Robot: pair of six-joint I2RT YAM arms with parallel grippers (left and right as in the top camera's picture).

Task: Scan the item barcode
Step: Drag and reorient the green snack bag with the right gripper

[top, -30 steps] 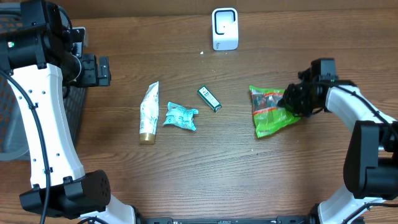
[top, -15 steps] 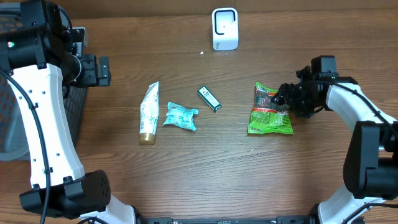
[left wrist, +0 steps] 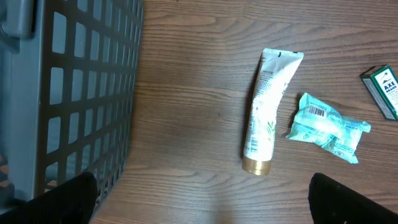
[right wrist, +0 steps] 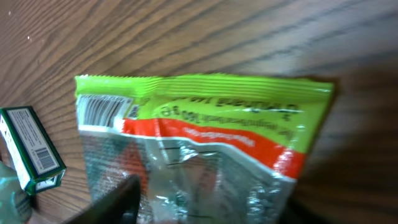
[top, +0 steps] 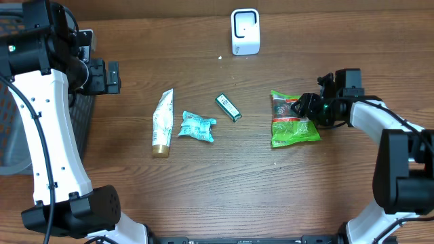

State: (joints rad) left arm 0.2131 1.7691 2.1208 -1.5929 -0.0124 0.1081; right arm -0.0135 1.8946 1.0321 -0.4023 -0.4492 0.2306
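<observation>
Green snack packet (top: 293, 119) lies on the tabletop (top: 237, 176), right of the white scanner (top: 245, 31) and nearer the robot, barcode showing; right hand (top: 308, 108) straddles its right edge, grip undeterminable; left hand (top: 112, 76), far left of the scanner, stands wide open.

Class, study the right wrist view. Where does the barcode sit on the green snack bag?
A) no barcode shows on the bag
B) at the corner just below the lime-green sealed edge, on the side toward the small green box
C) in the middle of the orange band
B: the barcode is printed at the corner of the green snack bag, under its sealed edge and above the orange band, on the side nearest the small green box.
</observation>
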